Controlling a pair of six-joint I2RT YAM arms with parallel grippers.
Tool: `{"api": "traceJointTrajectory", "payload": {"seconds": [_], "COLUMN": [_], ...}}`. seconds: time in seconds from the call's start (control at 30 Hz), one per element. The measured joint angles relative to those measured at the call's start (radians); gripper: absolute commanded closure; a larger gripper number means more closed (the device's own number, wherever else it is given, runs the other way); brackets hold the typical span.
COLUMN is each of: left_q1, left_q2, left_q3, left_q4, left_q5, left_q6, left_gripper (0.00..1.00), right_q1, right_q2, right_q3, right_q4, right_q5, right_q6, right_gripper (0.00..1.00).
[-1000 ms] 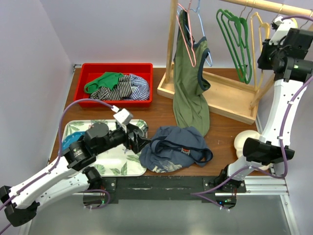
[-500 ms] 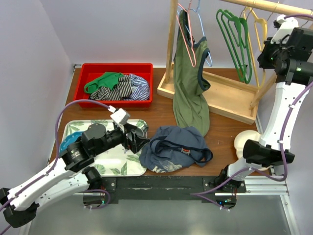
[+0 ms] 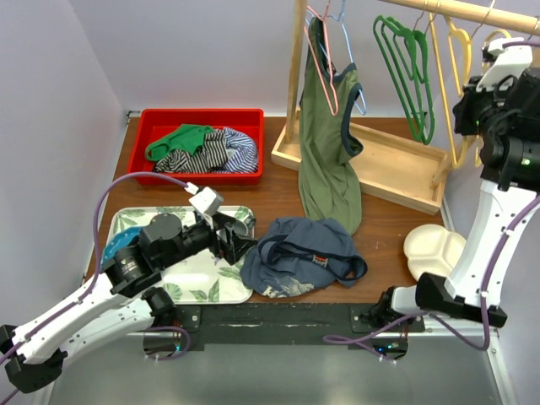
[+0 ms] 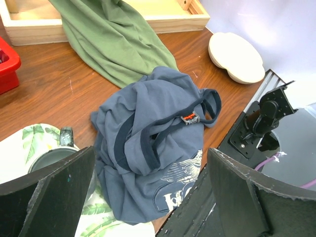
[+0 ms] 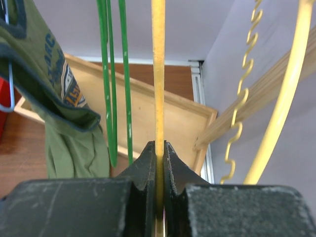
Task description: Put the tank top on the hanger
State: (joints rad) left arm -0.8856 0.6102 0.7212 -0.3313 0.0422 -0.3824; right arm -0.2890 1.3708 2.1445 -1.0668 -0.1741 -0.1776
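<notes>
None of the hanging itself is done. The navy-blue sleeveless tank top with a pale grey print [image 3: 304, 257] [image 4: 148, 148] is found crumpled on the brown wooden table [image 3: 388, 221], lower centre of the overhead view, just beside the leaf-patterned tray [image 3: 190, 280]. The left gripper [image 3: 240, 245] [image 4: 150, 154] is held wide open near the garment's edge, and no contact is seen. The thin, plain mustard-yellow hanger [image 3: 456, 93] [image 5: 158, 74] is located at the wooden rail [image 3: 439, 7], upper right, and is pinched between the closed jaws of the right gripper [image 5: 159, 148]. It is judged that the hanger must be unhooked, brought down and threaded through the top.
</notes>
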Motion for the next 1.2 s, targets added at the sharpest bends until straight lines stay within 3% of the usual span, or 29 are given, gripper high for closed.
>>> {"api": "traceJointTrajectory", "payload": {"seconds": [0.33,0.6,0.73,0.87,1.03,1.2], "left_q1": [0.0,0.0,0.0,0.0,0.0,0.0], "left_q2": [0.045,0.116,0.107,0.048,-0.035,-0.007], "left_q3": [0.04,0.194,0.267,0.286,0.294,0.336], "left_q4": [-0.021,-0.047,-0.051,-0.05,-0.034,0.009], "left_q5": [-0.024,-0.029,-0.028,-0.006,0.055,0.142], "left_q6": [0.029,0.143,0.236,0.325,0.424,0.481], "left_gripper": [0.0,0.0,0.0,0.0,0.0,0.0], "right_q1": [-0.005,-0.045,-0.045,-0.046,-0.046,-0.043], "right_q2": [-0.32,-0.592,-0.62,-0.616,-0.576,-0.492], "right_q3": [-0.258,-0.279,-0.227,-0.245,-0.377,-0.607], "right_q4": [-0.026,-0.054,-0.101,-0.171,-0.254,-0.273], "right_q5": [0.09,0.112,-0.042,-0.307,-0.63,-0.742], "right_q6": [-0.033,-0.071,-0.132,-0.225,-0.443,-0.643], "right_gripper": [1.0,1.0,1.0,1.0,1.0,1.0]}}
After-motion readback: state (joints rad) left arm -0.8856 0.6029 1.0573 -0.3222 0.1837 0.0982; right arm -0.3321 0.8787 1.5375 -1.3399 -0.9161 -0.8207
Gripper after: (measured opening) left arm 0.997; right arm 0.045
